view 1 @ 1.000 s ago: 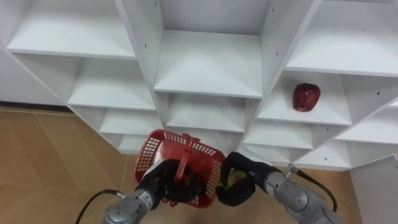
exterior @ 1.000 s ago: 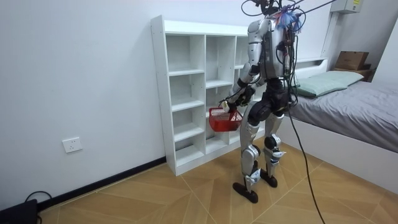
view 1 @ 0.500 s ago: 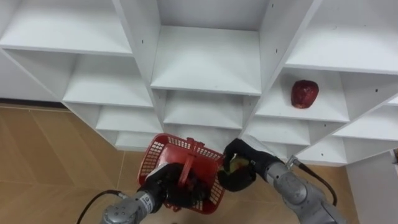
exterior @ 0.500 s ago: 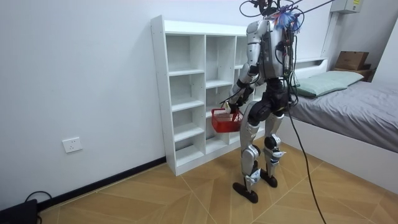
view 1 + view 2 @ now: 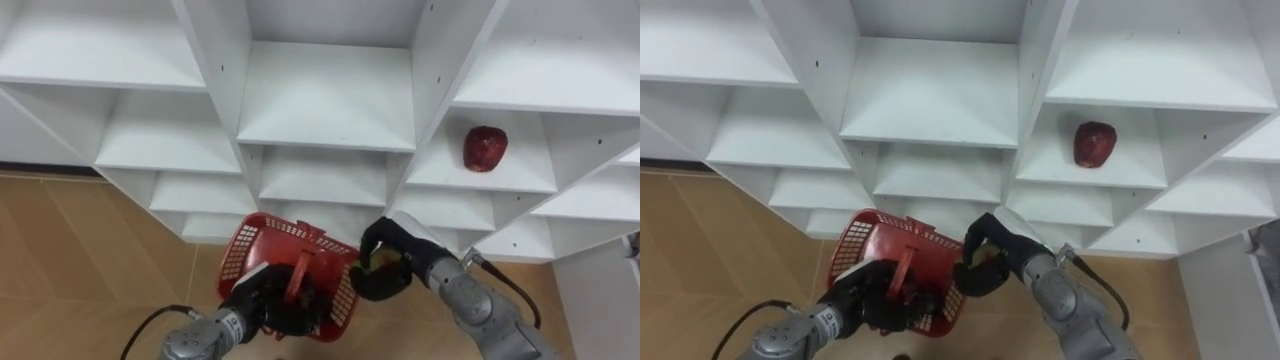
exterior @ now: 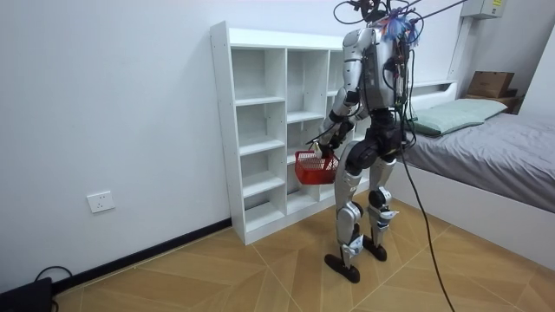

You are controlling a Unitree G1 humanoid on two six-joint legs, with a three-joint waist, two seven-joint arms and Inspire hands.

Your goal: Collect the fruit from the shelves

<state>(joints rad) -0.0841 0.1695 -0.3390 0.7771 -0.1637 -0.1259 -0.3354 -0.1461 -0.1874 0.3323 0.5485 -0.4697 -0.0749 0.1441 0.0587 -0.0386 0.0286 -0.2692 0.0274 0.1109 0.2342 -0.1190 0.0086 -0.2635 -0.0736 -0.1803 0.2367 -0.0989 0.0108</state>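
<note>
Closet [image 5: 330, 100], big and white, stands right in front of the robot. A red basket [image 5: 243, 250] hangs low before it. The left hand [image 5: 262, 300] has its fingers clamped on the handle. A dark red apple [image 5: 485, 148] sits on a shelf to the right. The right hand [image 5: 398, 240] has its fingers wrapped round a small yellow-green fruit [image 5: 384, 264], just beside the basket's rim

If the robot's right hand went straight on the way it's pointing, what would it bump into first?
Probably the rim of the red basket, just beside it: the right hand, curled round a greenish fruit, points that way. Depth is hard to judge.
</note>
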